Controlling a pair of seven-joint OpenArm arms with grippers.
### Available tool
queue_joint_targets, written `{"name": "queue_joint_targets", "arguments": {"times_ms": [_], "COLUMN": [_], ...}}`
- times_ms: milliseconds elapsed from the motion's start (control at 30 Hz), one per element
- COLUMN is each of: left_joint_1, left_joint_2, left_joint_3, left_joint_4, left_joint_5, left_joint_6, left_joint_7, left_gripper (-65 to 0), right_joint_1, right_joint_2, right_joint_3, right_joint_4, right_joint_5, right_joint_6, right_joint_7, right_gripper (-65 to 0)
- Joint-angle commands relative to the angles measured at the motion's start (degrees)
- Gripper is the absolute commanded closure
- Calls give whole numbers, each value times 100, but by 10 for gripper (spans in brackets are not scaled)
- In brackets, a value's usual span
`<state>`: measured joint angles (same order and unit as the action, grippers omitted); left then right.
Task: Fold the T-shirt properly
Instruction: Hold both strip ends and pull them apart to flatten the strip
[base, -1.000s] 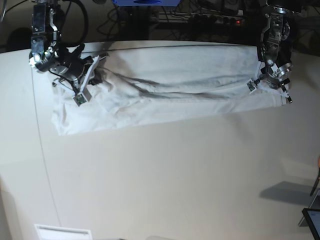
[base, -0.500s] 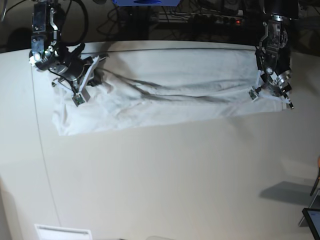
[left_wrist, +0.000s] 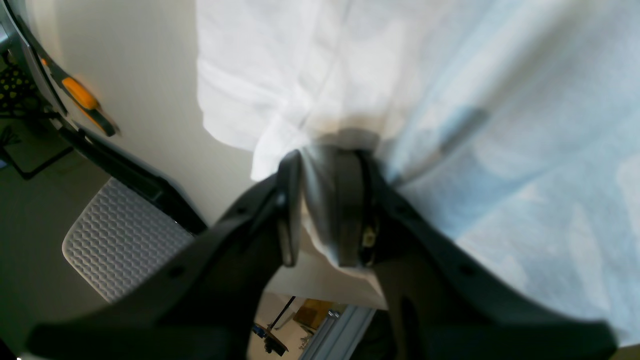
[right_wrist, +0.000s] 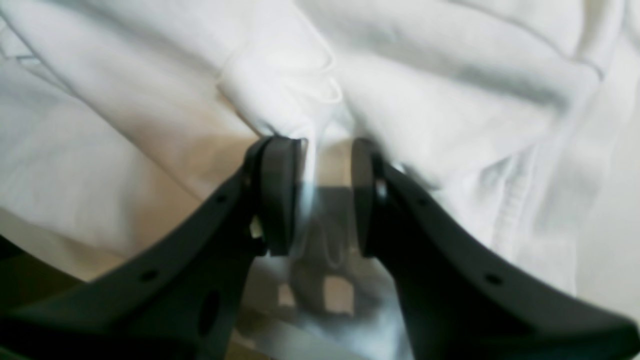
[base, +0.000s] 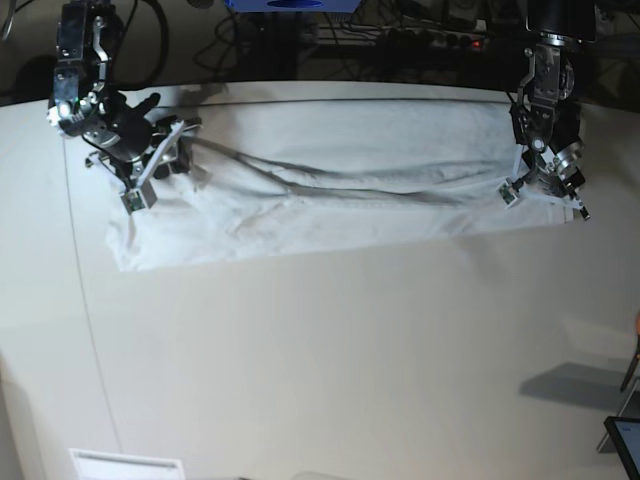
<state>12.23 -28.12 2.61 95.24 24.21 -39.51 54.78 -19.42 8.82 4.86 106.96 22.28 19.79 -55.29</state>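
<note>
The white T-shirt (base: 330, 195) lies as a long, wrinkled folded band across the far part of the table (base: 330, 350). My left gripper (base: 543, 203) stands at the band's right end in the base view. In the left wrist view the left gripper (left_wrist: 325, 155) has its jaws a little apart, with a fold of the T-shirt (left_wrist: 450, 100) lying loosely between them. My right gripper (base: 158, 165) is over the bunched left end. In the right wrist view the right gripper (right_wrist: 322, 145) is open, with blurred T-shirt (right_wrist: 425, 100) fabric in the gap and all around it.
Cables and a power strip (base: 440, 40) run behind the table's far edge. A grey mesh chair seat (left_wrist: 125, 240) shows past the table's edge by the left gripper. A white object (base: 125, 465) lies at the near left edge and a dark screen (base: 625, 440) at the near right.
Both grippers went from shut on the cloth to jaws apart. The right gripper shifted slightly left over the bunched end. The shirt's right end looks much the same.
</note>
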Motion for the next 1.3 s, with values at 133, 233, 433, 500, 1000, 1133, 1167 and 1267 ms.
{"name": "queue_joint_targets", "arguments": {"times_ms": [133,233,433,500,1000,1133,1167,1267], "left_joint_1": [12,3,3,47,-67,-418,-471,-427], "left_joint_2": [21,188,188,179,873,1401,1533,1770], "left_joint_3": [-239,-661,-872,-872,-1321,-1813,-1936,-2349], "left_joint_4": [493,792,959,959,1795,1909,1918,1918], "left_joint_5": [-34,-25,-25,-25,-43,-51,-166,-939], "left_joint_6": [-49,-49,-49,-49,-49,-49,-49,-49], "left_joint_7": [47,64,64,64,47,47,47,47], "left_gripper": [-136,-136,-136,-136,-131,-129,-129,-126], "right_joint_1": [4,4,21,4,12,-14,-14,-32], "right_joint_2": [54,46,46,46,46,46,46,46], "right_joint_3": [37,46,46,107,837,907,942,925], "right_joint_4": [421,517,509,509,526,526,526,526], "right_joint_5": [-35,-26,-52,-61,-26,-26,-26,-26], "right_joint_6": [-6,-6,-41,-41,12,3,12,38], "right_joint_7": [-41,-41,-32,-32,250,724,891,1252], "right_gripper": [-193,-193,-193,-193,-193,-193,-193,-192]}}
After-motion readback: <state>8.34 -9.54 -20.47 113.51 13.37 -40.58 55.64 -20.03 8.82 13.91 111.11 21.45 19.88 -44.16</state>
